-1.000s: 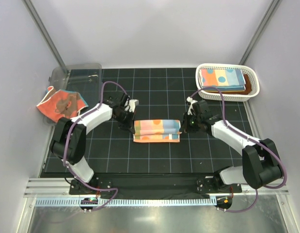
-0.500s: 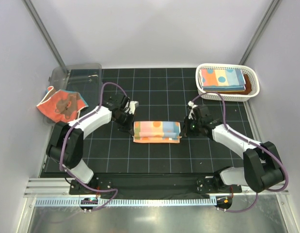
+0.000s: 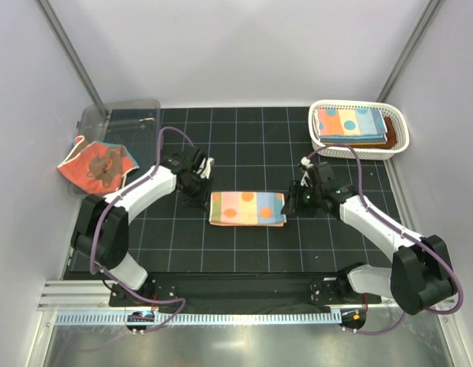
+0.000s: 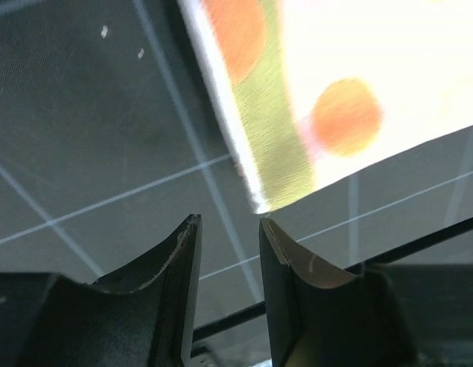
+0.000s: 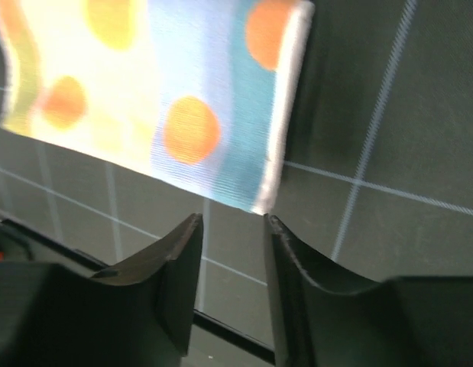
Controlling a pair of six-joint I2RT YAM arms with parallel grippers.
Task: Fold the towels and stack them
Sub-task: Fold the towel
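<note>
White lattice basket, far right: holds two folded towels, polka-dotted towel on top of rust-brown towel.

Clear bin, far left: coral-red bear towel crumpled at its near end; inside or outside, cannot tell.

Third polka-dotted folded towel flat at centre of black grid mat, long axis left–right.

Left gripper at its left end, right gripper at its right end; both jaws slightly parted, empty.

Total: four towels, two containers.
</note>
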